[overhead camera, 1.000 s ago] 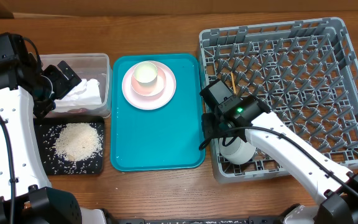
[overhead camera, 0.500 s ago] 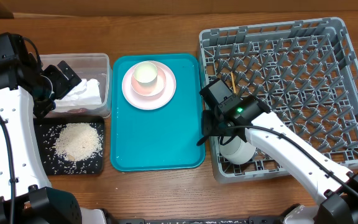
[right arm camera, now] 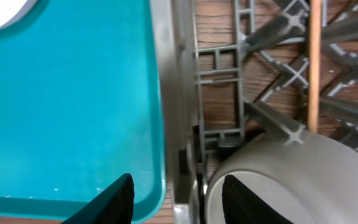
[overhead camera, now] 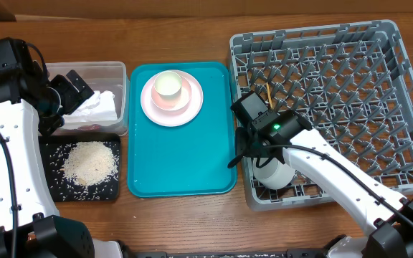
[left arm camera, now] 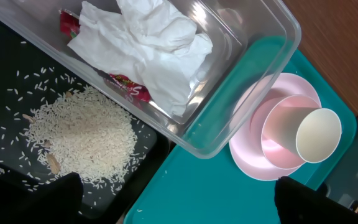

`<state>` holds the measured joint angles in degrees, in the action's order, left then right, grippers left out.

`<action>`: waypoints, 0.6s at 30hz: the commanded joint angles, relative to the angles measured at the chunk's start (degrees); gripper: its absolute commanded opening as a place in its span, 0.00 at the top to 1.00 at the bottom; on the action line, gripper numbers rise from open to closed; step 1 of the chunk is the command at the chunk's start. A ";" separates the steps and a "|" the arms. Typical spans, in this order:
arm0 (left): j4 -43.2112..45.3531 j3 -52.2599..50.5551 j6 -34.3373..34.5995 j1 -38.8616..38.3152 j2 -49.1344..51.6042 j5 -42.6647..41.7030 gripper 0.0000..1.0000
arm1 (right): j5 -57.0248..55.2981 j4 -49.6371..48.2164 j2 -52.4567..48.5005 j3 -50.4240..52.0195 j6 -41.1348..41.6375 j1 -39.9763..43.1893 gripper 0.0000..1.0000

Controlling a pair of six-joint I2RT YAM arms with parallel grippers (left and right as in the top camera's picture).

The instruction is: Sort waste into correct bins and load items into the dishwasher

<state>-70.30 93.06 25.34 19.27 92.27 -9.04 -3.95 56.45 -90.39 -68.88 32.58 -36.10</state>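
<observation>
The move turns on this: the plate (overhead camera: 194, 105), with a pink bowl (overhead camera: 171, 107) and a cup (overhead camera: 168, 84) nested on it, sits at the far end of the teal tray (overhead camera: 185, 165); it lies to the left of the right gripper (overhead camera: 241, 150) and toward the desk's far edge. That gripper hangs over the seam between tray and rack (overhead camera: 378, 32), jaws apart and empty. The stack is round, so no long axis governs the approach; the cup stands tallest.

The left gripper (overhead camera: 77, 87) hovers over the tub (overhead camera: 120, 70) near the far-left corner, fingers spread with nothing between them; it looks about as near the stack as the right one, but the rack fills the desk's right side, so I judge the right arm better placed to carry.

Waste looks sorted: tissue (left arm camera: 148, 43) and wrapper (left arm camera: 129, 90) are in the tub; rice (overhead camera: 88, 161) is on the black tray (overhead camera: 56, 192) by the near-left corner. A bowl (right arm camera: 278, 180) rests in the rack's near-left corner; a chopstick (right arm camera: 314, 62) lies farther in, its length running far to near.

Overhead gives the layout; only the left wrist view shows the wrapper partly under the tissue and the cup's wall rising out of the pink bowl; only the right wrist view shows the jaws straddling tray rim and rack wall, the bowl just beside one finger.
</observation>
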 commanded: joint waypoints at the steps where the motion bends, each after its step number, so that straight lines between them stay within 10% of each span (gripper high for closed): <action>1: 0.07 1.22 -0.04 0.20 -0.46 -0.39 0.00 | -0.85 -0.22 -0.17 0.33 0.11 -0.28 0.54; 18: 0.09 1.22 -0.04 0.20 -0.46 -0.39 0.00 | 7.13 -6.71 -0.17 4.55 0.70 -0.26 0.65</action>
<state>-70.30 93.06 25.34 19.27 92.27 -9.06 0.89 50.39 -90.48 -64.49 32.99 -36.07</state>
